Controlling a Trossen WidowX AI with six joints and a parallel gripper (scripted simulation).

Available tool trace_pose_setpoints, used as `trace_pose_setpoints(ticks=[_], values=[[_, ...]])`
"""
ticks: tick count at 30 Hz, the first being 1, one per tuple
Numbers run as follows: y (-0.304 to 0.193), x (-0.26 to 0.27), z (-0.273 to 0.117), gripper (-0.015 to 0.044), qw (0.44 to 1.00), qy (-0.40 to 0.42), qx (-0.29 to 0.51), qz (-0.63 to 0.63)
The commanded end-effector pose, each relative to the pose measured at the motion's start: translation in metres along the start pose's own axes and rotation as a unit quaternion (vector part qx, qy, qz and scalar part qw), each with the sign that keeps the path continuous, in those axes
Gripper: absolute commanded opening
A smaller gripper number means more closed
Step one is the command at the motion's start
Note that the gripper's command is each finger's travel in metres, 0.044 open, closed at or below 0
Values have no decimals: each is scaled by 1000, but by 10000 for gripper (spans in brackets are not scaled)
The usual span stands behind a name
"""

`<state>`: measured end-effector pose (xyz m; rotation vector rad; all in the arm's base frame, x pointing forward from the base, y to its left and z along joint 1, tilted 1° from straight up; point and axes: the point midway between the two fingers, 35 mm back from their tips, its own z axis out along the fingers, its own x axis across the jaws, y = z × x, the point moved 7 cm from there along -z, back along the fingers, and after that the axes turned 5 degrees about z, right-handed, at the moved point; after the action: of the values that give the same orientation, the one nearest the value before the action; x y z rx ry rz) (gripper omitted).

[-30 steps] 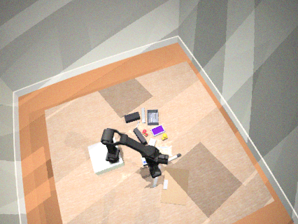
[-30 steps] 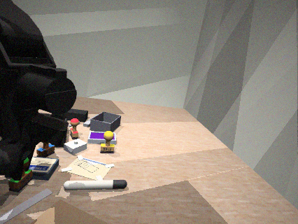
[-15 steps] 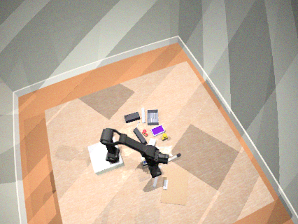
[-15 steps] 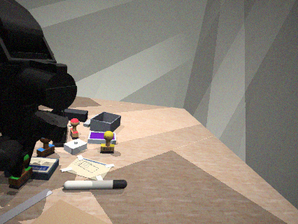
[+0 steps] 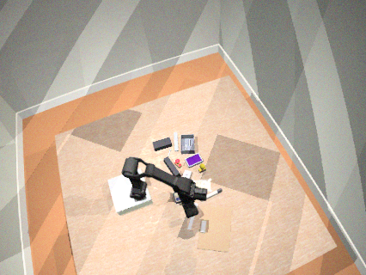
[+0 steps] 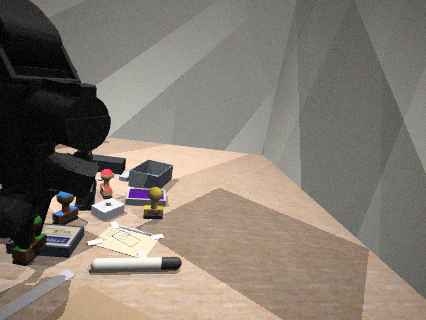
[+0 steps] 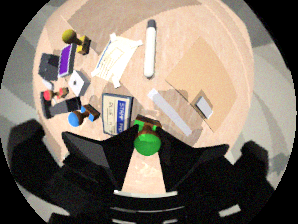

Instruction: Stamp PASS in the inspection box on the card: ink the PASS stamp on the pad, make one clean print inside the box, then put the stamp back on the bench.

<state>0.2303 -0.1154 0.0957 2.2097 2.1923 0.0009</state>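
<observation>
My gripper (image 7: 147, 128) is shut on the green-knobbed stamp (image 6: 29, 249) (image 7: 147, 144), which has a brown and green base. The stamp is upright beside the navy-cased stamp pad (image 6: 62, 240) (image 7: 110, 114), which has a cream and blue label. I cannot tell its exact height over the bench. Its lettering is hidden. The cream card (image 6: 125, 241) (image 7: 117, 59) is taped at its corners and shows a box outline, with no clear print visible in it. A purple pad (image 5: 194, 160) (image 6: 137, 194) (image 7: 66, 60) lies behind the card. Blue (image 6: 65, 206) (image 7: 75, 118), red (image 6: 106, 182) and yellow (image 6: 155, 202) (image 7: 70, 36) stamps stand nearby.
A white block (image 6: 108, 209) (image 7: 78, 83) stands between card and red stamp. A black-ended marker (image 6: 127, 264) (image 7: 150, 50) lies near the card. A grey strip (image 6: 37, 294) (image 7: 171, 112), a tan sheet (image 5: 219, 236) (image 7: 212, 75) and a dark tray (image 6: 141, 178) are also there.
</observation>
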Motion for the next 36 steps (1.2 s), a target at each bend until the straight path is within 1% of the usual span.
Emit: trace_pose_setpoints(ticks=[1,36], values=[[1,0,-5,0,1000,-2,-5,1],[0,0,-22,0,1000,-2,-5,1]])
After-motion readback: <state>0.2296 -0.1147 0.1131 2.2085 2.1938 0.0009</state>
